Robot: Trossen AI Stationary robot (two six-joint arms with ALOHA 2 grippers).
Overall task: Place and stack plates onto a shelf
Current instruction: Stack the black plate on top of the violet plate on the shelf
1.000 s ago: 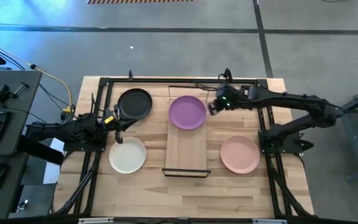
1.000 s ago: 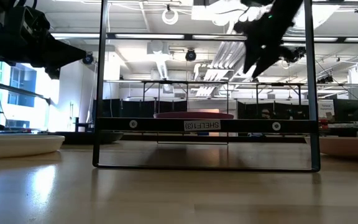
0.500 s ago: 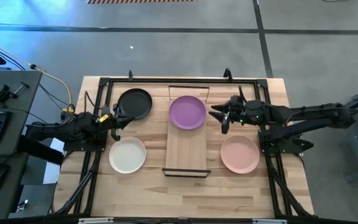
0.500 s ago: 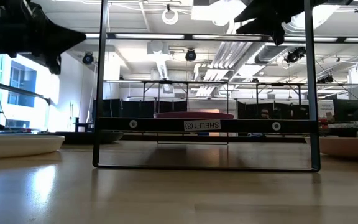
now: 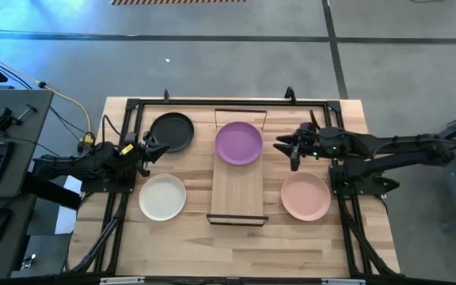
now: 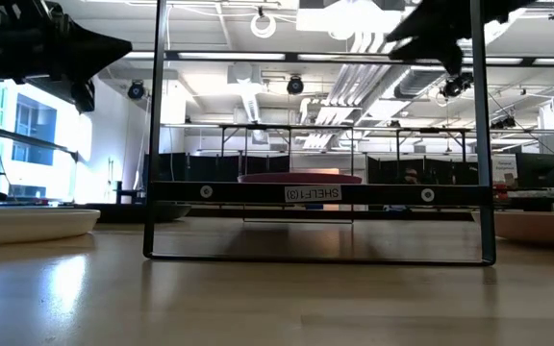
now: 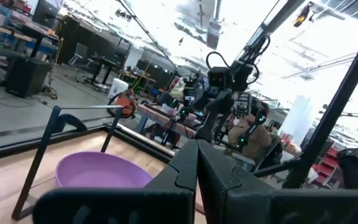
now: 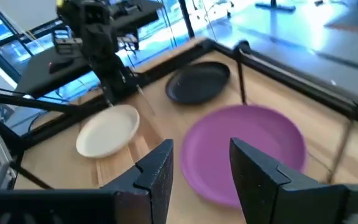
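Your right gripper (image 5: 290, 149) hangs above the bench (image 5: 236, 237) just beside the shelf's right edge, and its fingers (image 8: 160, 171) are spread with nothing between them (the right wrist view looks through the gap onto the purple plate). That purple plate (image 5: 238, 143) already sits on the shelf (image 5: 236, 194), at the far end by the black rail, so it is not what you want now. What matters here is the pink plate (image 5: 305, 196): it lies on the bench to the right of the shelf, toward the near edge from your right fingers, close by on that arm's own side. A round plate has no long axis, so you can take any part of the rim; the rim nearest your fingers is the far one. On the other side, your left gripper (image 5: 145, 150) sits between the black plate (image 5: 171, 131) and the cream plate (image 5: 162, 197), both still on the bench left of the shelf. Its fingers (image 7: 185, 165) look pressed together in the left wrist view, holding nothing. My read: the right arm is nearer the pink plate, the left arm nearer the black and cream ones, and the purple plate is where the stack should go.
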